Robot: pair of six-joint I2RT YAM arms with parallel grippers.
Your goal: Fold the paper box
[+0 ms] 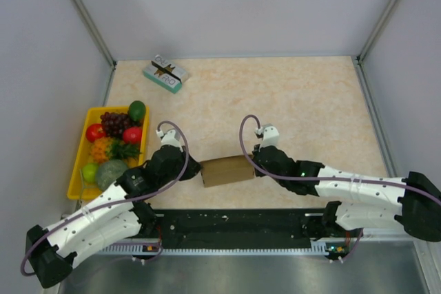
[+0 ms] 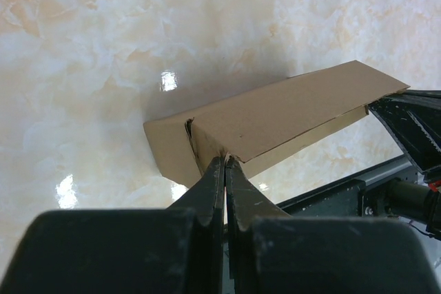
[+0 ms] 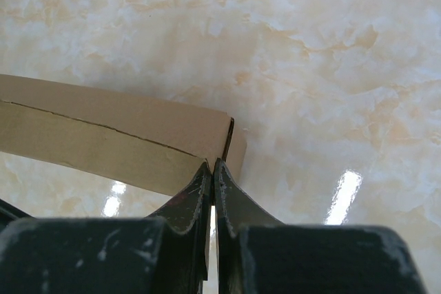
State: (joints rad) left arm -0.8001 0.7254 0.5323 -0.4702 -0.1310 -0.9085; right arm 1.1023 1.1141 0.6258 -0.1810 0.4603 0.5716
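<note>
In the top view both ends of the paper box point(image 1: 226, 170) lie under the wrists, so the tips of the left gripper point(image 1: 197, 167) and right gripper point(image 1: 256, 167) cannot be made out there. The print on the small teal-and-white box point(image 1: 166, 74) is too small to read. The yellow tray point(image 1: 74, 170) has its near right corner covered by the left arm (the fruit also overlap one another). In the left wrist view the box's near corner vanishes behind the 2 closed fingers point(image 2: 210, 191), and the right edge clips the other gripper. In the right wrist view the box runs off the left edge, and how much cardboard sits between the fingers point(image 3: 196, 194) stays hidden.
</note>
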